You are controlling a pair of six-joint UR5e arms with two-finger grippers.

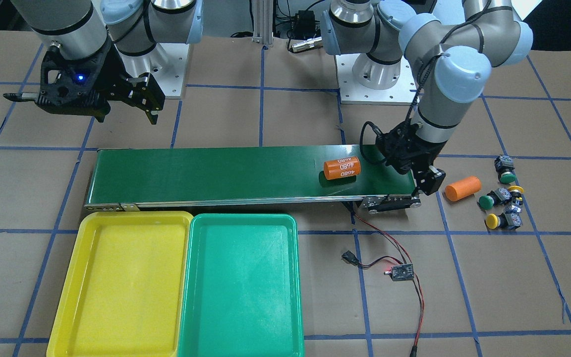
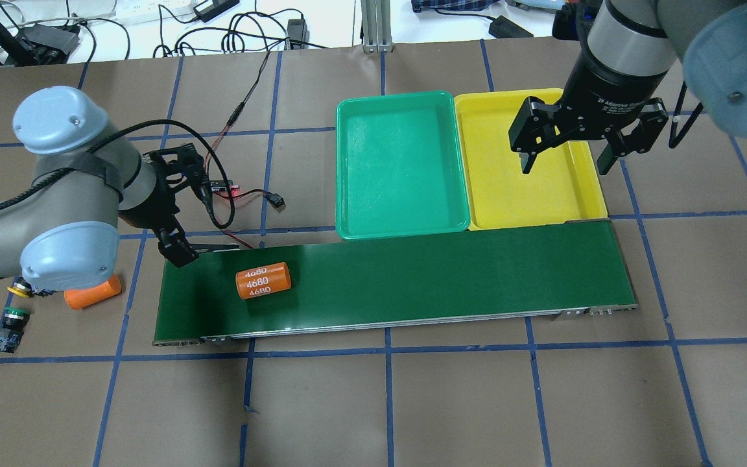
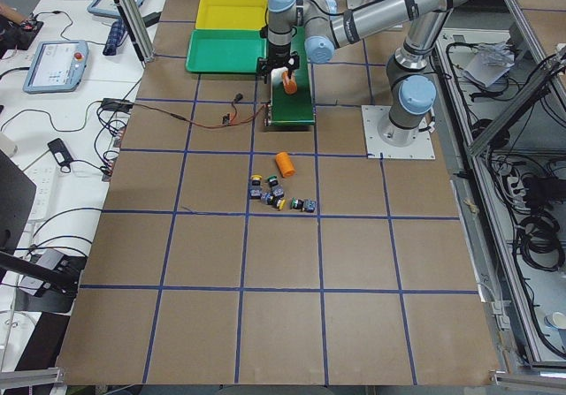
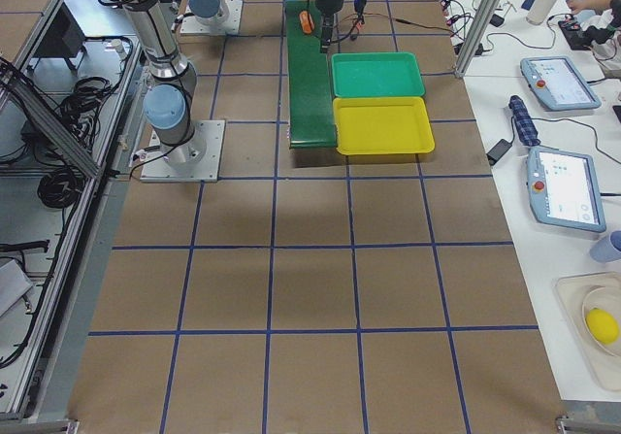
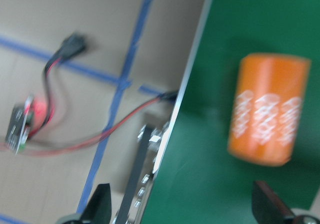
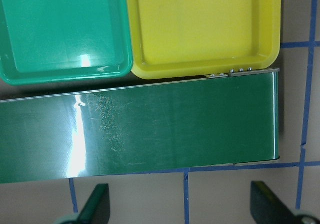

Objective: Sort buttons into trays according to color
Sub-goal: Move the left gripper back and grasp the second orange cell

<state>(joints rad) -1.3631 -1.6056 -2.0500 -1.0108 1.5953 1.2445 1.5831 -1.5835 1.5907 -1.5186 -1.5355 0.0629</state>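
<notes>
Four buttons lie in a cluster on the cardboard past the belt's end: two green caps [image 1: 506,176] [image 1: 487,201] and two yellow caps [image 1: 516,190] [image 1: 492,221]. The yellow tray [image 1: 117,282] and the green tray [image 1: 241,282] sit side by side next to the belt, both empty. My left gripper [image 1: 427,183] is open and empty, low over the belt's end, between the "4680" cylinder and the buttons. My right gripper [image 2: 565,159] is open and empty, high above the belt. In the overhead view my left arm hides some of the buttons.
The long dark green conveyor belt [image 1: 216,173] carries an orange cylinder marked "4680" [image 1: 342,168]. A plain orange cylinder [image 1: 462,188] lies off the belt's end, between gripper and buttons. A small circuit board with a red light [image 1: 399,271] and wires lies near that end.
</notes>
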